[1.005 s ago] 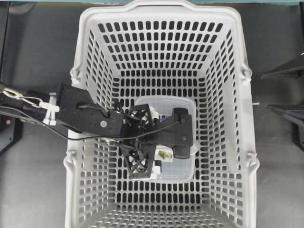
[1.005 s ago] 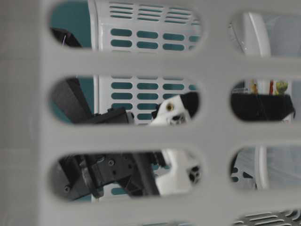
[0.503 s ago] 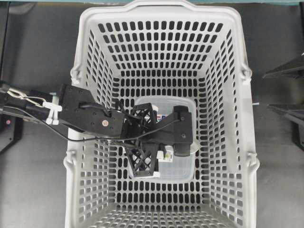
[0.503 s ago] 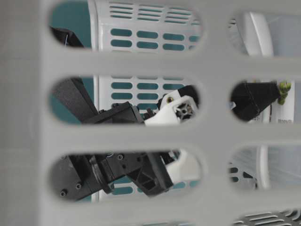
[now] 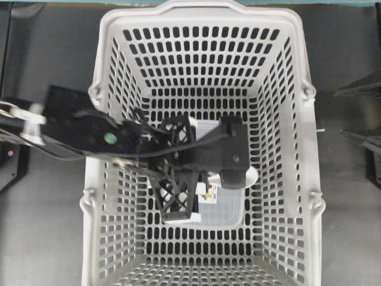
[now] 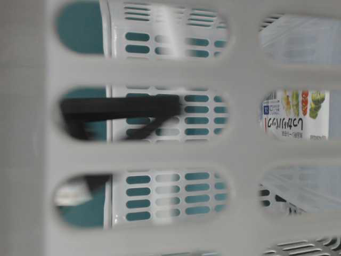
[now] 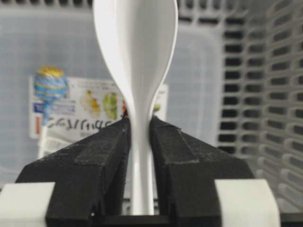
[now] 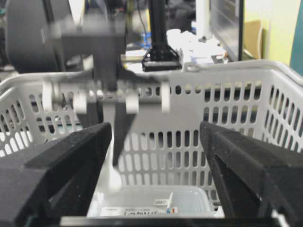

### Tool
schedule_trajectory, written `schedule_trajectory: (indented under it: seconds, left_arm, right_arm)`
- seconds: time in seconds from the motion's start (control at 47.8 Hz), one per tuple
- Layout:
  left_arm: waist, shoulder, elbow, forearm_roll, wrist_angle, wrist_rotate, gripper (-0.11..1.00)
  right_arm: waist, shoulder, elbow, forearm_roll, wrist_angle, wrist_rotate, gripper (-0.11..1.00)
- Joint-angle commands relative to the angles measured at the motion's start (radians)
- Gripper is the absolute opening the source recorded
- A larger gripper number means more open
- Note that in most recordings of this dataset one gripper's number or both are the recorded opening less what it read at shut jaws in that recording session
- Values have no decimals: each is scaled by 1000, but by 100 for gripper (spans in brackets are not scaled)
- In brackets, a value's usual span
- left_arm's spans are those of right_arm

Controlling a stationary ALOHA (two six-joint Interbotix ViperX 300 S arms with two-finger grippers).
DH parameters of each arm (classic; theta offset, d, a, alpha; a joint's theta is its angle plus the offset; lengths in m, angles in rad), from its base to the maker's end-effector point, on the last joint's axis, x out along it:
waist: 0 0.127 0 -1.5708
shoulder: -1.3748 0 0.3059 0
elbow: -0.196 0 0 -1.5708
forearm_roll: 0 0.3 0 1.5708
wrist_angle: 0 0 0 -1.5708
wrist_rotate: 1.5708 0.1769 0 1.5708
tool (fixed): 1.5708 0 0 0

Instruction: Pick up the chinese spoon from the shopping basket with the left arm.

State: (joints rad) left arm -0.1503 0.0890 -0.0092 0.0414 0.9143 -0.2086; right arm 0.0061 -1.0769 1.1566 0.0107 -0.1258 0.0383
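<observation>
The white chinese spoon (image 7: 137, 56) is clamped by its handle between my left gripper's (image 7: 140, 124) black fingers, with its bowl pointing away, above the clear container. In the overhead view the left gripper (image 5: 237, 174) is inside the grey shopping basket (image 5: 202, 12), and only the edge of the spoon's bowl (image 5: 252, 177) peeks out beside it. The left arm (image 5: 89, 134) is blurred with motion. My right gripper (image 8: 156, 142) is open and empty outside the basket's rim (image 8: 236, 66).
A clear lidded container with a printed label (image 5: 229, 211) lies on the basket floor under the left gripper; it also shows in the left wrist view (image 7: 71, 109) and the right wrist view (image 8: 156, 198). The slotted basket walls (image 5: 122, 83) enclose the arm closely.
My left gripper has risen with the spoon in it and has left the table-level view's lower slots. The container's label is now uncovered. The right arm has moved slightly.
</observation>
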Motion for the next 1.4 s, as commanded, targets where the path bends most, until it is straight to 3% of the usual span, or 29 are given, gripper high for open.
schedule_trajectory:
  seconds: [0.0,0.293,1.382]
  left_arm:
    - [0,-67,-83,3,41,8,13]
    - [0,-94,-186,3,149,87,13]
    - [6,-87,-199,5,152,103,13]
  right_arm:
    - [3,5,-8,3,-8,2,73]
    - [3,5,-8,3,-9,2,73]
    - [3,3,-8,3,-9,3,73]
